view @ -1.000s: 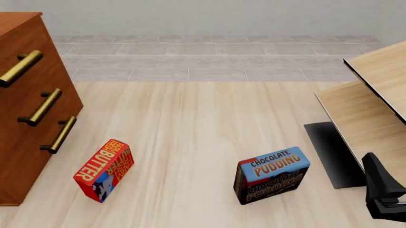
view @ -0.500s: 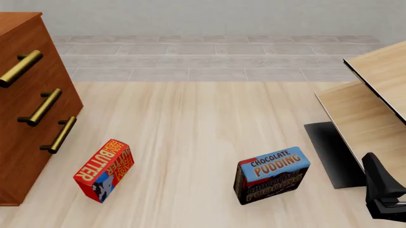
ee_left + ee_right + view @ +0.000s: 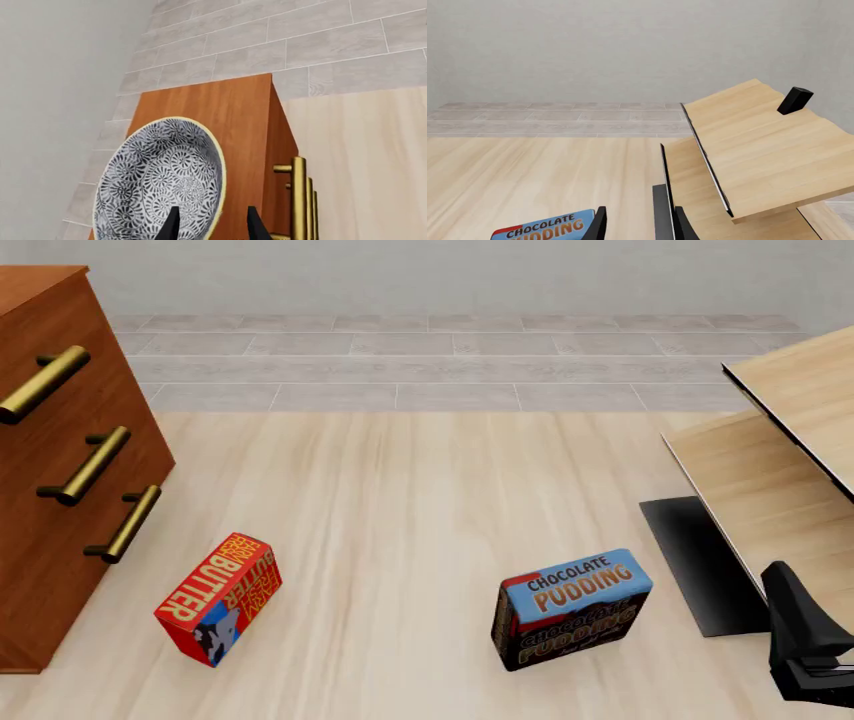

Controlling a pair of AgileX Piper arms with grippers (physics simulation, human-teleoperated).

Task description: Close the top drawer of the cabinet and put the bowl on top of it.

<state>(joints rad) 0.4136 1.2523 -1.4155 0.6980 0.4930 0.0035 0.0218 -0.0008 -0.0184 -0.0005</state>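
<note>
Now placing step: bowl (image 3: pixel 160 180) over cabinet (image 3: pixel 233 110) top, rim between left hand (image 3: pixel 212 225) fingers, not clamped. Drawer (image 3: pixel 60 365) at 9 o'clock looks shut. Next: back open left hand away. Right hand (image 3: pixel 639 225) apart, idle.

I see a butter box (image 3: pixel 219 598) standing tilted on the table (image 3: pixel 414 490), a pudding box (image 3: pixel 571 608) well apart, pale furniture (image 3: pixel 781 455) beyond
</note>
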